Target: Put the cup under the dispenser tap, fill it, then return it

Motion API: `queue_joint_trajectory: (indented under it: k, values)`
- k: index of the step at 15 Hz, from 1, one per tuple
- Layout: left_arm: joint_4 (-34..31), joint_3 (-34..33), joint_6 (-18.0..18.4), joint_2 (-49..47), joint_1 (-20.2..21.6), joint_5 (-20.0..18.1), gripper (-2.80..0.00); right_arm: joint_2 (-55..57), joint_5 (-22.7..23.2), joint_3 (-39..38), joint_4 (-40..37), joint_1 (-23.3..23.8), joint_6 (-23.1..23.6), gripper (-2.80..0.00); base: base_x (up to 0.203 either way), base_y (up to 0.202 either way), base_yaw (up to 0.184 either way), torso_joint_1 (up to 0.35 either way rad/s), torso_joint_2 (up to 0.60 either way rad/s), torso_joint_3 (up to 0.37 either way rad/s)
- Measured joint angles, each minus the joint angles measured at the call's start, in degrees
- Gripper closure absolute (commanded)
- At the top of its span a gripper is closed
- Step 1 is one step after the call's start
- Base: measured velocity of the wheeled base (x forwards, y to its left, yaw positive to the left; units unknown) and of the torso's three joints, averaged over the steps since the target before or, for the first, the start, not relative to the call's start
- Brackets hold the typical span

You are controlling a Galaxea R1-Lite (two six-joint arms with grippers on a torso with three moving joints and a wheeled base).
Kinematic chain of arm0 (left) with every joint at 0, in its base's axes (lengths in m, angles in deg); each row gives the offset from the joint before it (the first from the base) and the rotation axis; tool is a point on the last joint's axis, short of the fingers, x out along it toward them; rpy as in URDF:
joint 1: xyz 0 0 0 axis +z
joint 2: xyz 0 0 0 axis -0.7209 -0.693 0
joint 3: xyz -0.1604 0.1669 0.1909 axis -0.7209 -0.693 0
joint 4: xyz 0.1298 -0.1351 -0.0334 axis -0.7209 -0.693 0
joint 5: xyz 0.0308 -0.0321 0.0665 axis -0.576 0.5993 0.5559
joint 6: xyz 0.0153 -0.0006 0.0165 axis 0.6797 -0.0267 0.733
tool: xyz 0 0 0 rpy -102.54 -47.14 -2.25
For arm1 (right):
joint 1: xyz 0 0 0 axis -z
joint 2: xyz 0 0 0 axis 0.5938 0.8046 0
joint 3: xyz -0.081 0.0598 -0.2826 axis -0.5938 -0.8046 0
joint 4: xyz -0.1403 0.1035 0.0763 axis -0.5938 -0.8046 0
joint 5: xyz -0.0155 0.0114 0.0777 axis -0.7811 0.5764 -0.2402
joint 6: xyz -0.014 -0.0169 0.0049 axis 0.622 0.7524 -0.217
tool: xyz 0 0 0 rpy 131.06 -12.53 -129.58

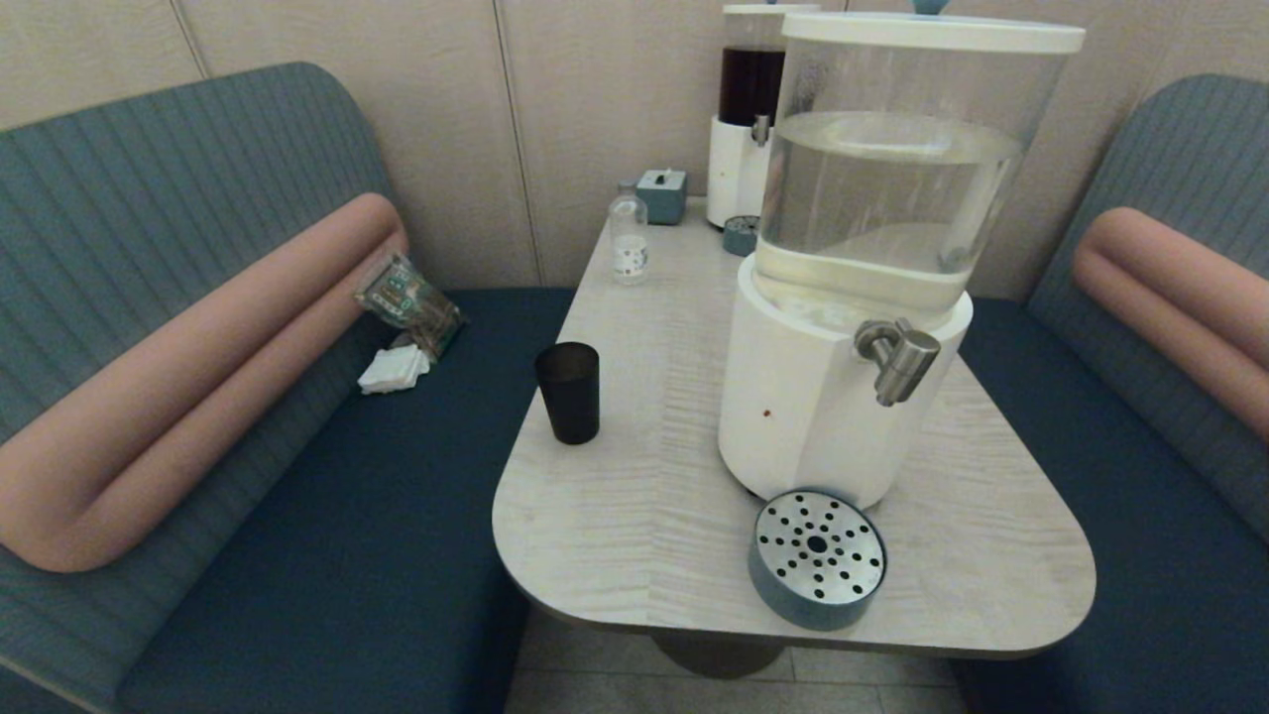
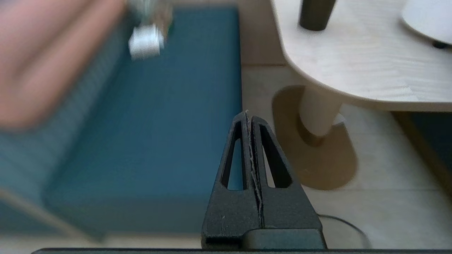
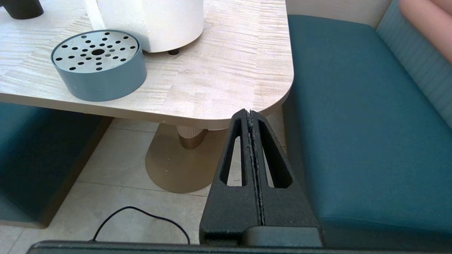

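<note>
The dark tumbler cup (image 1: 568, 392) stands upright near the table's left edge; its base also shows in the left wrist view as the cup (image 2: 315, 14) and in the right wrist view as the cup (image 3: 22, 7). The silver dispenser tap (image 1: 898, 359) sticks out of the white base of the big clear-tank dispenser (image 1: 872, 248), over the round drip tray. My left gripper (image 2: 248, 113) is shut and empty, low beside the table over the left bench. My right gripper (image 3: 249, 112) is shut and empty, below the table's near right corner. Neither arm shows in the head view.
A round blue drip tray (image 1: 818, 558) with a perforated metal top sits at the table's (image 1: 644, 516) front edge, in front of the dispenser. A small clear bottle (image 1: 628, 238), a blue box (image 1: 662, 195) and a dark-liquid dispenser (image 1: 750, 109) stand at the back. Benches flank both sides.
</note>
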Motion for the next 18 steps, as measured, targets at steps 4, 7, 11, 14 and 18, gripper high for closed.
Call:
queue_joint_trajectory:
  k: [4, 7, 11, 14, 18]
  values:
    - [-0.9, 0.2, -5.8, 0.2, 0.0, 1.3, 0.0, 0.0, 0.0, 0.0, 0.0, 0.0, -0.5, 0.0, 0.0, 0.0, 0.0, 0.0, 0.0, 0.0]
    - [-1.1, 0.2, -5.9, 0.2, 0.0, 1.7, 0.0, 0.0, 0.0, 0.0, 0.0, 0.0, -0.5, 0.0, 0.0, 0.0, 0.0, 0.0, 0.0, 0.0]
    - [-1.1, 0.3, -2.5, 0.2, 0.0, 3.2, 0.0, 0.0, 0.0, 0.0, 0.0, 0.0, -0.4, 0.0, 0.0, 0.0, 0.0, 0.0, 0.0, 0.0]
    - [-0.9, -0.3, 6.5, 0.2, 0.0, 2.5, 0.0, 0.0, 0.0, 0.0, 0.0, 0.0, -0.4, 0.0, 0.0, 0.0, 0.0, 0.0, 0.0, 0.0]
    - [-1.7, -0.3, 9.8, 0.2, 0.0, 1.3, 0.0, 0.0, 0.0, 0.0, 0.0, 0.0, -0.5, 0.0, 0.0, 0.0, 0.0, 0.0, 0.0, 0.0]
